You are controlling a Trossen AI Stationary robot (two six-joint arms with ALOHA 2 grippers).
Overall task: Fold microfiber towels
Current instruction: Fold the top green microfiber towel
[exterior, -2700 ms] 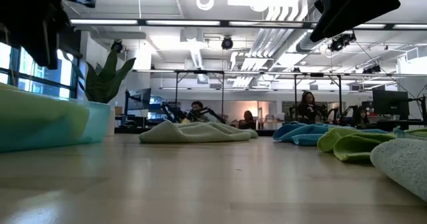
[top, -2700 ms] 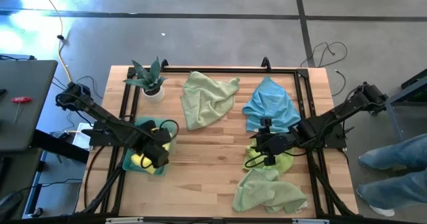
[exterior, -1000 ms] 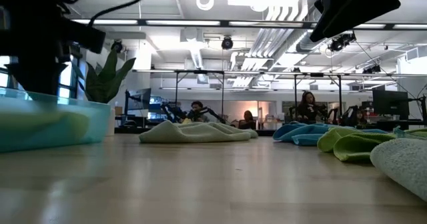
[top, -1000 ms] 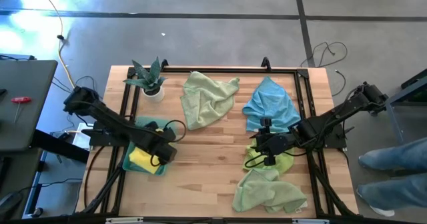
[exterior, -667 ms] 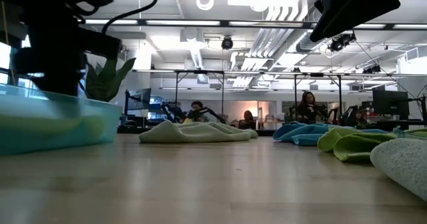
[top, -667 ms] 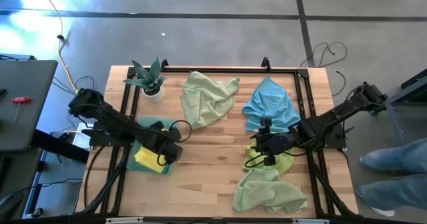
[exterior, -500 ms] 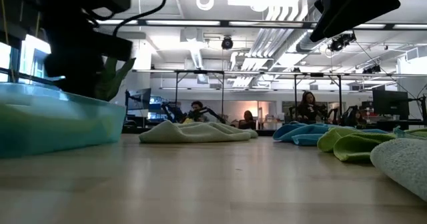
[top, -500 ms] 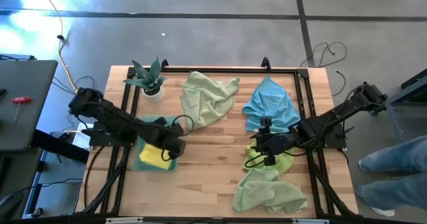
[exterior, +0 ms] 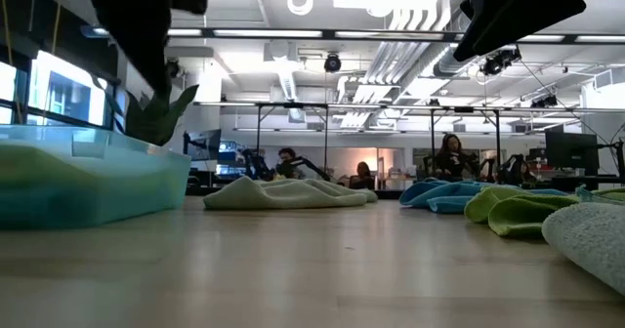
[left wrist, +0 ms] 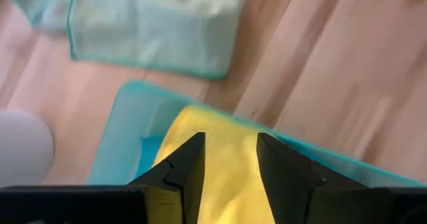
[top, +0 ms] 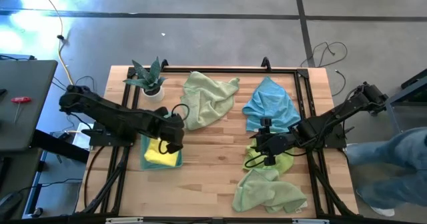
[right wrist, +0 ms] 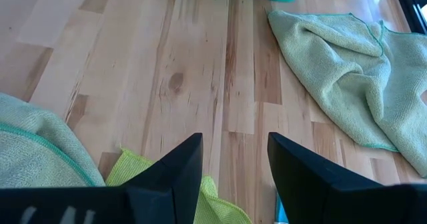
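Four towels lie crumpled and unfolded; left pincer (top: 175, 146) spread above yellow towel (top: 160, 153) at eight o'clock, right pincer (top: 268, 161) spread, empty.

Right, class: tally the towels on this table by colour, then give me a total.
Pale green towels: 2
Sky blue towels: 2
Lime green towel: 1
Yellow towel: 1
Total: 6
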